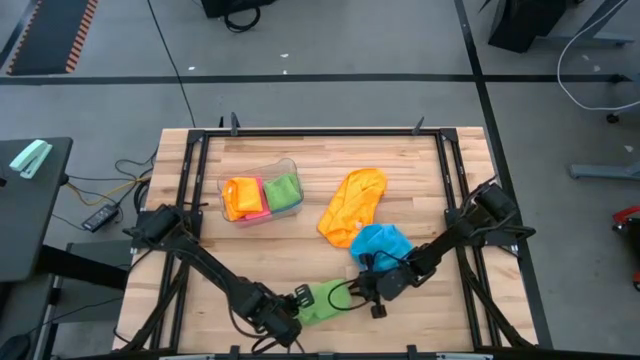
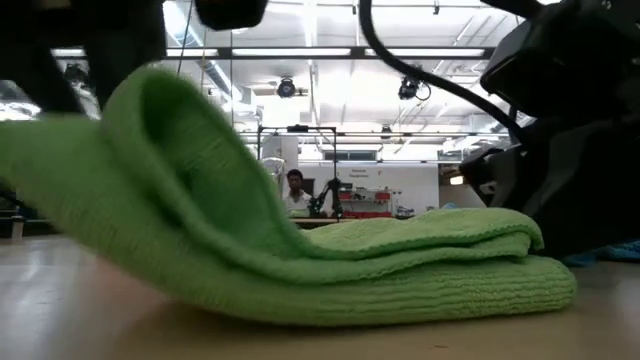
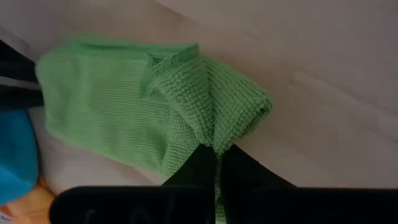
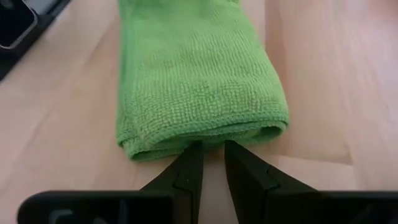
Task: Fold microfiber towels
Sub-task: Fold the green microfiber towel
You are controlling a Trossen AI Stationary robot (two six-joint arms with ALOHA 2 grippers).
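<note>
Green and soft, a folded microfiber towel (image 1: 326,298) lies on the wooden table (image 1: 420,190), near the front edge, between the two arms. The left gripper (image 3: 217,163) has its fingers pinched together on one end of this green towel, and that end is bunched and lifted a bit. The right gripper (image 4: 212,163) is at the other end. Its fingers have a small gap and its tips sit just at the folded edge, so I cannot tell if it is holding the cloth. A blue towel (image 1: 383,243) lies just beside the right arm, touching an orange towel (image 1: 353,206) farther back. A clear tub (image 1: 262,190) toward the back left holds folded orange, pink and green towels.
</note>
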